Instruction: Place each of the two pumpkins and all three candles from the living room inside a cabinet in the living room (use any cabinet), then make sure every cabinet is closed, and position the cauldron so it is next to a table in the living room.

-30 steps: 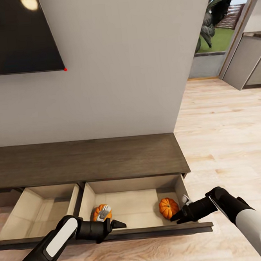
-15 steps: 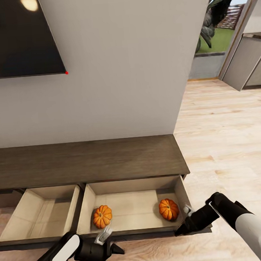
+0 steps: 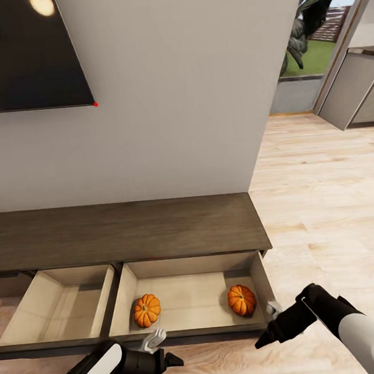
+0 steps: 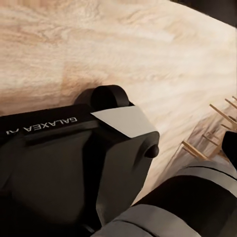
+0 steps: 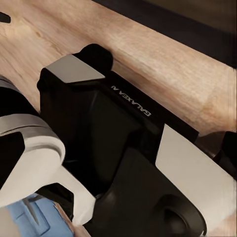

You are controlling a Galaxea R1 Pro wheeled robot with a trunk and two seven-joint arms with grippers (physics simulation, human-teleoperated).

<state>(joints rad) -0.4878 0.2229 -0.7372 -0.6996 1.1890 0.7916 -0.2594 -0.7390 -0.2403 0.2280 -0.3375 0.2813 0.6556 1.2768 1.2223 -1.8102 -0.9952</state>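
The cabinet (image 3: 128, 231) is a long low dark-brown unit against the wall, with two drawers pulled out. Two orange pumpkins lie in the right drawer (image 3: 193, 335), one at its left front (image 3: 146, 310) and one at its right front (image 3: 241, 299). My left gripper (image 3: 166, 349) hovers open just outside the drawer front, below the left pumpkin, holding nothing. At the drawer's right front corner my right gripper (image 3: 266, 326) is open and empty too, a little right of the other pumpkin. Candles, cauldron and table are out of view.
The left drawer (image 3: 17, 318) stands open with bare beige walls. A dark TV (image 3: 24, 53) hangs on the wall above. Light wood floor (image 3: 323, 199) stretches to the right toward grey cupboards (image 3: 353, 84). Both wrist views show my own black body over the floor.
My left gripper let go of the left pumpkin and drew back out of the drawer. The right gripper also pulled back from the other pumpkin to outside the drawer front.
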